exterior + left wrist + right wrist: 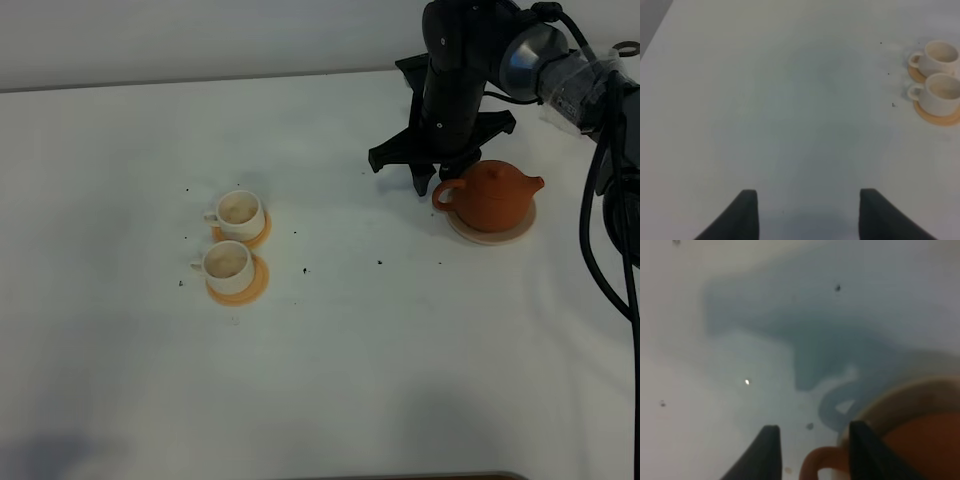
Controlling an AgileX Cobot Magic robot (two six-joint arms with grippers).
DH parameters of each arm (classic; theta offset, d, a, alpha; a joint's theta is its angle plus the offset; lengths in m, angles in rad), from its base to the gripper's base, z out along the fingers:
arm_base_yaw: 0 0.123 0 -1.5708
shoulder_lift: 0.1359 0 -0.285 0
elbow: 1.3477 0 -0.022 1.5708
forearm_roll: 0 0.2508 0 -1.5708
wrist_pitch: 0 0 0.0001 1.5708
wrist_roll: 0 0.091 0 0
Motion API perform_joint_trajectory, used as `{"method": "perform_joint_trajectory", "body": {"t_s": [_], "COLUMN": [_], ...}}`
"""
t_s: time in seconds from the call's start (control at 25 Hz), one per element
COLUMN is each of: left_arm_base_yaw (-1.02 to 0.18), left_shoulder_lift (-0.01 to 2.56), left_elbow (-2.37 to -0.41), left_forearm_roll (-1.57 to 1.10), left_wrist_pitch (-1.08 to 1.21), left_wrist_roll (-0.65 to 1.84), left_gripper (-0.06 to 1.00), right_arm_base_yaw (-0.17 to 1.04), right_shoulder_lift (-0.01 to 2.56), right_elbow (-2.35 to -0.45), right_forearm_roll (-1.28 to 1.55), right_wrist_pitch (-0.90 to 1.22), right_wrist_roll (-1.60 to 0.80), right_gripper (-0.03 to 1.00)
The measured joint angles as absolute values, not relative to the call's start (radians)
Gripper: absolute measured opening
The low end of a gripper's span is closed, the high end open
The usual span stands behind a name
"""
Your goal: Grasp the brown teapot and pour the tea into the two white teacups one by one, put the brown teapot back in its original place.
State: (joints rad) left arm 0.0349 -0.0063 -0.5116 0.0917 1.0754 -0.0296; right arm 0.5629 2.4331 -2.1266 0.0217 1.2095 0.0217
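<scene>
- The right gripper (813,430) hangs low beside the squat terracotta-brown clay teapot (495,196), which sits on its flat pale beige disc coaster (470,234) near the right edge of the white tabletop (400,350), towards the far side.
- Its jaws are spread, with the teapot's loop handle (812,465) between them and not yet pinched.
- The step in hand appears to be the grasp. It would go best with the handle centred between the jaws before they close, since it lies nearer one finger than the other. The grip should be firm enough that the pot cannot swing, and the lift level so the lid stays on.
- The left gripper (808,200) hovers over bare tabletop, jaws wide apart and holding nothing.
- Count: one teapot, one beige coaster and two small white ceramic teacups (239,212) (228,263), one behind the other left of the tabletop's middle. Each cup stands on one of two round orange coasters (262,236) (255,285).
- No dark tea shows in either cup.
</scene>
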Motion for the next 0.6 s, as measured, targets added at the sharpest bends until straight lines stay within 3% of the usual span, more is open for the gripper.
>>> {"method": "perform_joint_trajectory", "body": {"t_s": [0.6], "left_arm_base_yaw": [0.035], "left_shoulder_lift": [-0.006], "left_elbow": [-0.512], "left_forearm_roll": [0.092], "left_wrist_pitch": [1.075], "left_wrist_roll": [-0.031], "left_gripper": [0.45], "right_arm_base_yaw": [0.574], "right_shoulder_lift": [2.433], "right_elbow": [-2.127], "right_forearm_roll": [0.127], "right_wrist_pitch": [1.211], "right_wrist_roll": [-0.011], "right_gripper": [0.32]}}
